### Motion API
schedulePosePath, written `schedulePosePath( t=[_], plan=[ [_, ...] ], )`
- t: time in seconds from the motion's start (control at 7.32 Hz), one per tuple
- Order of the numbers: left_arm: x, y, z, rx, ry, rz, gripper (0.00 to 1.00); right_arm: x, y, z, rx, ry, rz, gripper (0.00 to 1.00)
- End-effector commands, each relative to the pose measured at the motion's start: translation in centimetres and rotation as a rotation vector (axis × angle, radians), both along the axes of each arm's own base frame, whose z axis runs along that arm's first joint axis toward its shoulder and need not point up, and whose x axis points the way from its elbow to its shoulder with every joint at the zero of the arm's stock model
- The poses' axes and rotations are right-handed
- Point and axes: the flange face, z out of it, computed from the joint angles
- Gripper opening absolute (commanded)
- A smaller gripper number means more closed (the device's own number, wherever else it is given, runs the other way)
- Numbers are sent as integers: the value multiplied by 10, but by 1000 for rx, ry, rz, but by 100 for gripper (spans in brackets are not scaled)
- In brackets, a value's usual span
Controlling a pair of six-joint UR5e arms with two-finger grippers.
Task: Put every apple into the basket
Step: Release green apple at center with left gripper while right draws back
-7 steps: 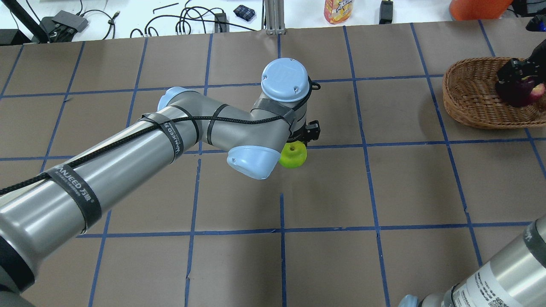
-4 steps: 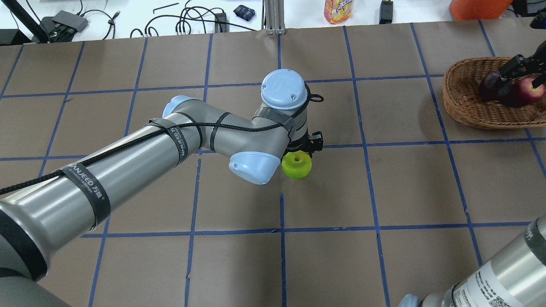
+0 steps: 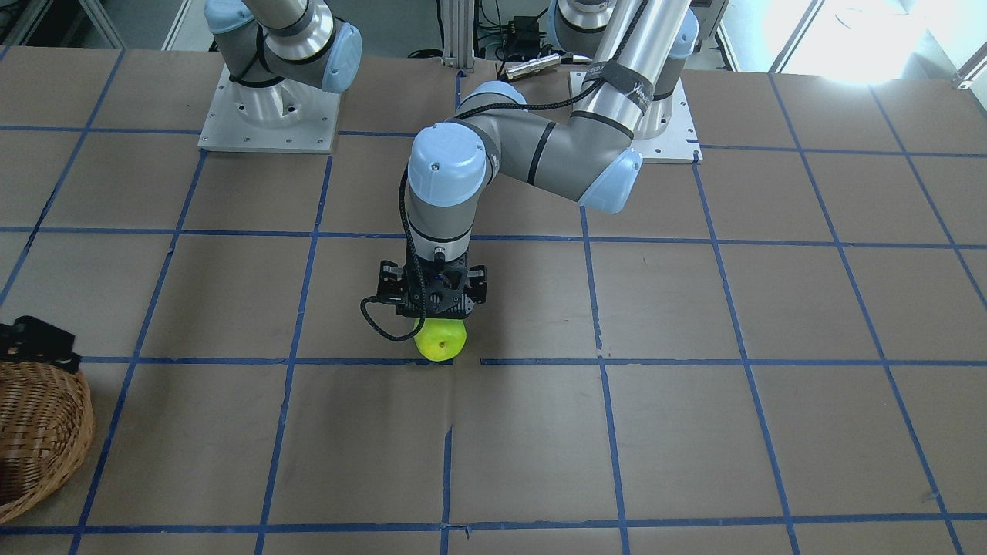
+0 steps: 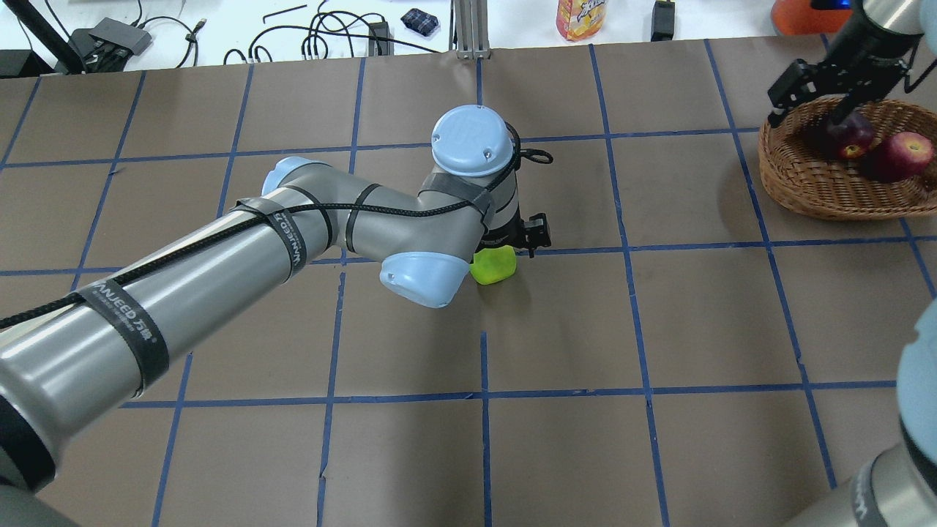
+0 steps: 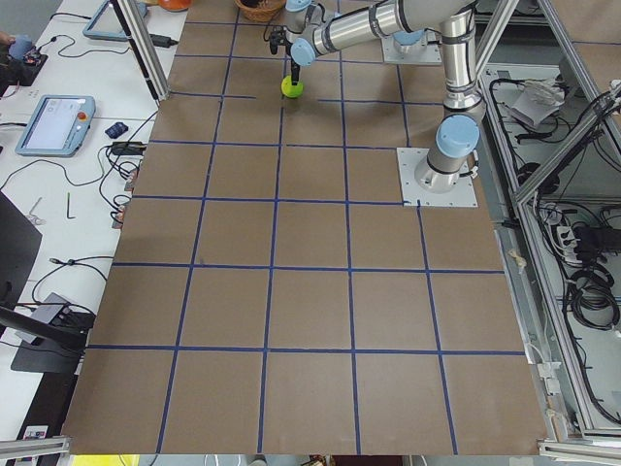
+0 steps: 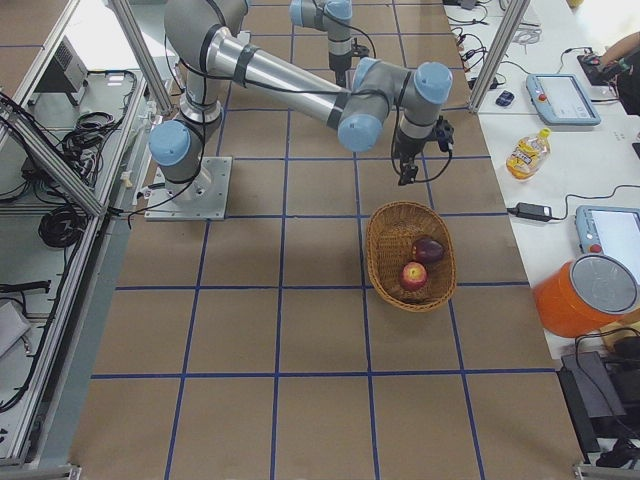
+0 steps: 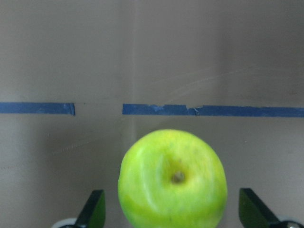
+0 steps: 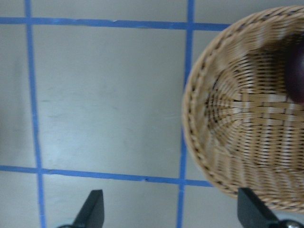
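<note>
The lime green apple (image 4: 493, 265) is in the air above the table near its middle; it also shows in the front view (image 3: 440, 339) and the left wrist view (image 7: 173, 178). My left gripper (image 4: 514, 241) is over it, open, with a finger (image 7: 92, 211) on each side and gaps to the apple. The red apple (image 4: 897, 155) and the maroon apple (image 4: 849, 135) lie in the wicker basket (image 4: 805, 187) at the right. My right gripper (image 4: 834, 95) is open and empty above the basket's far left rim (image 8: 199, 142).
Blue tape lines grid the brown table. Beyond the far edge are cables (image 4: 322, 33), a yellow bottle (image 4: 580, 18) and an orange container (image 4: 820, 15). The two arm bases (image 3: 270, 116) stand at the robot side.
My right gripper has let go of the maroon apple in the basket and risen away to the far left. My left gripper has opened wider over the green apple.
</note>
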Motion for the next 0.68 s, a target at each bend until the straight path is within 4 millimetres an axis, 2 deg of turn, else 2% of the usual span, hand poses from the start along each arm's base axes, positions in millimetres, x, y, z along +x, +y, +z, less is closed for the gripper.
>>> schedulePosePath(
  t=[0.0,0.14,0.27,0.41,0.55],
  plan=[
    [9,-7,70,-43,16,5,100,162,23,14,30,23,-67,100],
    [29,-16,114,-43,16,34,100,227,36,15,24,30,-131,100],
    [66,-32,156,-36,-4,-6,100,268,42,12,-3,27,-141,100],
    [109,-38,187,-14,-39,-127,100,293,47,3,2,17,-129,100],
    [145,-27,212,11,-84,-146,100,325,58,-9,26,18,-167,100]
  ],
)
